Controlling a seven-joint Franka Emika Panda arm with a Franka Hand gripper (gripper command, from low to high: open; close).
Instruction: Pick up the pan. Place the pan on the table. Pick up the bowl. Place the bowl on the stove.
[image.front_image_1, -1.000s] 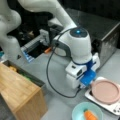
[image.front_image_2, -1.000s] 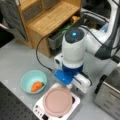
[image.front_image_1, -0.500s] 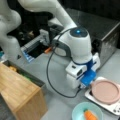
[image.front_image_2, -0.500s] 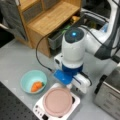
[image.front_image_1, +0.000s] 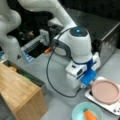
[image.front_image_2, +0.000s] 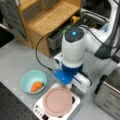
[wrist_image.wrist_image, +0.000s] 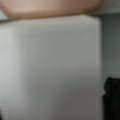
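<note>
Wrist view, fingers barely in frame: I cannot tell their state. It fills with the white stove (wrist_image.wrist_image: 50, 67) side, the pan (wrist_image.wrist_image: 50, 7) rim at 12 o'clock. In both front views the gripper (image.front_image_2: 71, 86) sits low at the pan's (image.front_image_2: 58, 101) edge, 10 o'clock in one, 1 o'clock in the other; pan on stove (image.front_image_2: 41, 110). I judge a level, square approach at the handle matters. Teal bowl (image.front_image_2: 31, 80), carrot inside, rests on the table (image.front_image_2: 15, 60) at the pan's 10 o'clock.
</note>
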